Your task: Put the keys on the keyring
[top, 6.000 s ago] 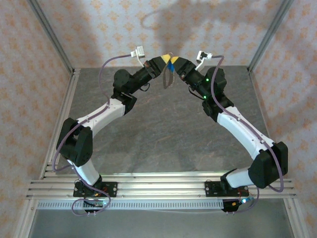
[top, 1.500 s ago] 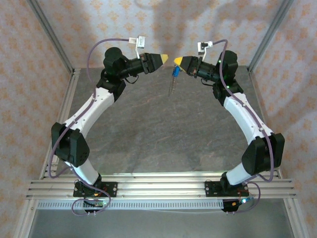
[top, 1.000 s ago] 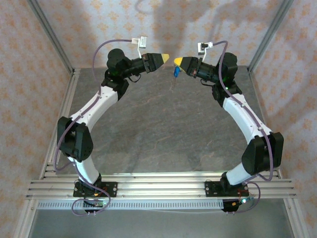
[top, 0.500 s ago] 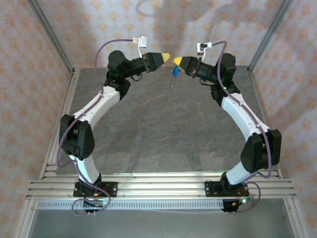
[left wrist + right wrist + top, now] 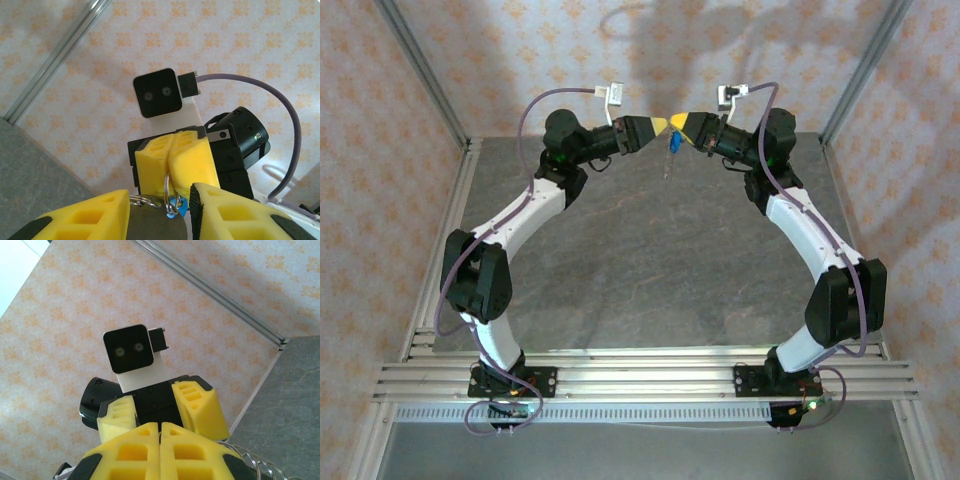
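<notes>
Keyring (image 5: 167, 189) = thin metal loop, pinched at its top between the pads of my right pincer (image 5: 170, 157), which is closed tight on it. Held that way so the loop hangs free below the pads, up in the air well above the counter (image 5: 620, 250), near the back wall. Blue key (image 5: 181, 208) dangles at the bottom of the loop, just under the right pads. It looks already hooked on, but the join is tiny and I can't confirm it. From the top view the key is a blue speck under the two yellow tips, with a thin strand (image 5: 667, 172) hanging below it. My left pincer (image 5: 657, 124) faces the right one tip to tip, almost touching, jaws partway apart, one finger on either side of the hanging stuff. A dark blurred rounded thing (image 5: 155, 227) with a small ring at its top sits in the gap between my left fingers (image 5: 95, 217). It's too close and out of focus to name, and I can't tell if the pads touch it. Judgement: right is the anchor and left is set to take or steady the hanging part, so this is a threading or handover step, late in the task. Coiled wire (image 5: 255, 465) shows beside my right fingers, probably the same ring. Risk: these are small parts in a shallow pinch, so one could slip and drop to the counter.
</notes>
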You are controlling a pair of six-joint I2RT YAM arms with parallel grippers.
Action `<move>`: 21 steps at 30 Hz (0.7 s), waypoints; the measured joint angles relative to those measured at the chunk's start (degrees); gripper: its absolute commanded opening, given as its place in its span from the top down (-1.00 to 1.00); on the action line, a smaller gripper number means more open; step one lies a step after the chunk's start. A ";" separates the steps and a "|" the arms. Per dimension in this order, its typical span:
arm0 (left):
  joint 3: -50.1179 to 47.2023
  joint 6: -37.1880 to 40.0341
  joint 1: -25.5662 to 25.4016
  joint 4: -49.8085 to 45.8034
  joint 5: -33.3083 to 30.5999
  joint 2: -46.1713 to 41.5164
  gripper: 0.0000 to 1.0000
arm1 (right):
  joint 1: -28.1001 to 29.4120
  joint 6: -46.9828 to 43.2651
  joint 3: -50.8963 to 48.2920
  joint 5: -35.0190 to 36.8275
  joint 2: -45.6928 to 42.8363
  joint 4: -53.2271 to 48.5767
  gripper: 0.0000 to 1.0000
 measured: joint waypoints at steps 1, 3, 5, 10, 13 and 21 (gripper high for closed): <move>0.00 0.00 -0.20 0.07 0.00 0.00 0.27 | 0.00 0.07 -0.09 0.00 0.00 0.04 1.00; 0.00 0.00 -0.57 0.11 0.00 0.00 0.30 | 0.00 0.24 -0.13 0.02 0.00 0.13 1.00; 0.00 -0.02 -0.83 0.26 0.09 0.00 0.36 | 0.00 0.42 -0.13 0.00 0.00 0.15 1.00; 0.00 -0.04 -1.20 0.48 0.35 0.00 0.54 | 0.00 0.68 -0.13 0.00 0.00 0.22 1.00; 0.00 -0.07 -1.29 0.50 0.35 0.00 0.68 | -0.09 0.87 -0.15 -0.02 0.00 0.57 1.00; 0.02 -0.48 -1.31 0.50 0.15 0.02 0.84 | -0.11 0.81 -0.15 -0.09 0.00 0.59 1.00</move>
